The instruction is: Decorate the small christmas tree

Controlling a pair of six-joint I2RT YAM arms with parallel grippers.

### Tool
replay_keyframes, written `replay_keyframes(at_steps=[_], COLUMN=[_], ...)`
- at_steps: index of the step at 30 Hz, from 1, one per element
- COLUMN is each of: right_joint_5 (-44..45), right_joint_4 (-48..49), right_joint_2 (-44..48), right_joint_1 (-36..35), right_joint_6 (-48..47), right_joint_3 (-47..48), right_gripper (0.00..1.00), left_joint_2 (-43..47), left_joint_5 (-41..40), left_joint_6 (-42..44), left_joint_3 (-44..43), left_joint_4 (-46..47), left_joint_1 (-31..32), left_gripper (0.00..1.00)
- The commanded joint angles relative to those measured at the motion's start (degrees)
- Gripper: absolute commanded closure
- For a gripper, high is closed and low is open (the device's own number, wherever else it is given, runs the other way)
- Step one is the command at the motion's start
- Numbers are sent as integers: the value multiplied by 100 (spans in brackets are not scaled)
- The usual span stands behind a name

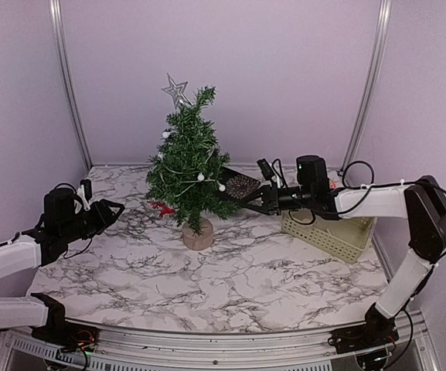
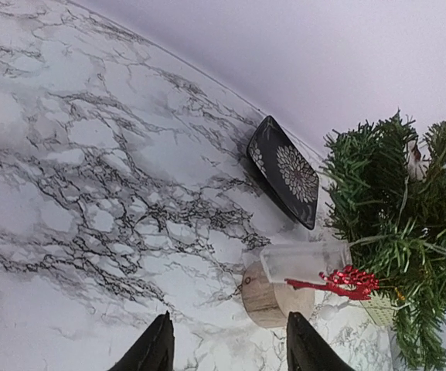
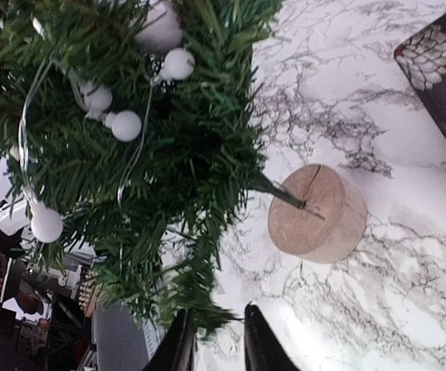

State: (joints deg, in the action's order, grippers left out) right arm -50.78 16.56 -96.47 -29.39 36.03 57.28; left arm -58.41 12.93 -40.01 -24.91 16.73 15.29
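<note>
Top external shows the small christmas tree (image 1: 188, 166) upright on the surface (image 1: 230, 286), lower branches right in front of the barely parted right jaws and well apart from the open, empty left jaws. Only this view catches its silver star (image 1: 176, 89); right wrist just gets branches, white beads (image 3: 126, 125) and the wooden base.

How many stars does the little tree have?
1. The silver star sits at the top of the small christmas tree, left of its tip; the back is hidden.
</note>
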Motion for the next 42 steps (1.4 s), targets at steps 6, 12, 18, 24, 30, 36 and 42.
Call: replay_keyframes(at_steps=[6, 12, 18, 24, 30, 36, 42], right_joint_5=[427, 985, 1046, 1051, 1044, 996, 940], right_joint_4=[-441, -925, -1021, -790, -391, -121, 8], right_joint_2=[356, -504, -1237, -1937, -2567, -3025, -3275], right_joint_1=[572, 504, 128, -182, -348, -476, -574], right_joint_6=[-328, -562, -592, -325, 7, 240, 357], right_joint_3=[37, 854, 1473, 1808, 2099, 2334, 2446], right_gripper=[62, 62, 63, 65, 65, 68, 69], left_joint_2=[350, -465, -1669, -2587, -3344, -4059, -4684], left_joint_5=[-771, -1078, -1010, -1026, -858, -744, -654], left_joint_6=[-1353, -1708, -1865, -2046, -2203, -2447, -2614], left_joint_3=[829, 922, 587, 319, 105, -94, -356], left_joint_4=[388, 1487, 2426, 3118, 3805, 4490, 4878], left_joint_1=[1329, 2011, 2441, 2557, 2567, 2583, 2606], left_gripper=[55, 55, 56, 58, 59, 64, 67])
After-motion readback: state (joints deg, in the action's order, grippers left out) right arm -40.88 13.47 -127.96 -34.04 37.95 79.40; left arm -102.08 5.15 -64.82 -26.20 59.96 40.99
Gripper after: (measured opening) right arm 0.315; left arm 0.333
